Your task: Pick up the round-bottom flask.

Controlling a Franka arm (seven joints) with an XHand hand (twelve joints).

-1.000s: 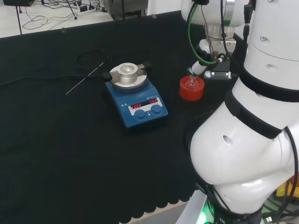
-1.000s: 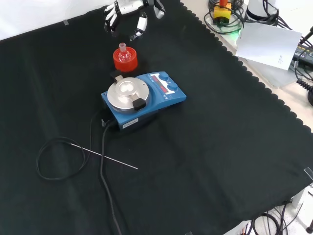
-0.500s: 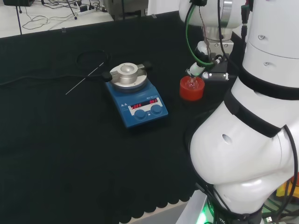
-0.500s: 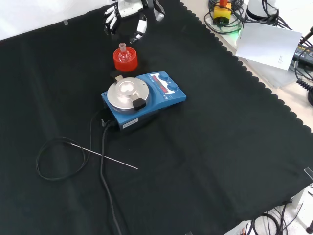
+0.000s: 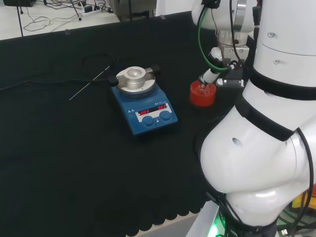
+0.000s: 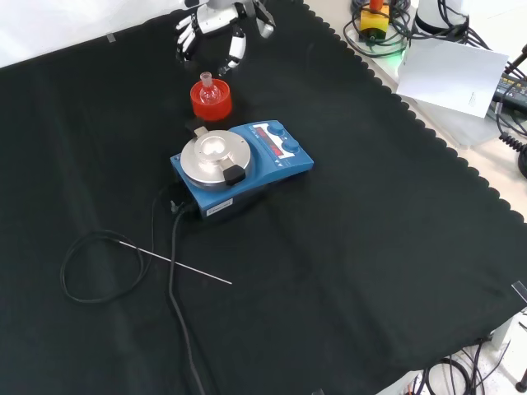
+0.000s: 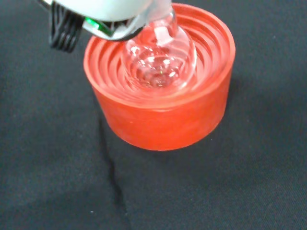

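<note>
A small clear round-bottom flask (image 6: pixel 208 89) sits upright in a red ribbed ring stand (image 6: pixel 212 105) just behind the blue hotplate in the front view. The hand (image 6: pixel 216 23) hovers beyond and above it, fingers spread and relaxed, holding nothing and apart from the glass. From the head view, a finger of the hand (image 5: pixel 211 76) hangs just over the flask (image 5: pixel 201 88) on its stand (image 5: pixel 202 95). The wrist view has the flask (image 7: pixel 160 60) close below a blurred white part of the hand (image 7: pixel 105 12), nested in the stand (image 7: pixel 165 117).
A blue hotplate stirrer (image 6: pixel 247 169) with a round metal top stands in front of the stand in the front view. A thin metal rod (image 6: pixel 177 265) and a looped black cable (image 6: pixel 97 267) lie nearer on the cloth. The arm's white links (image 5: pixel 266 123) rise at the head view's right.
The hand has shifted slightly above the flask, with its fingers still spread. The flask and stand have not moved.
</note>
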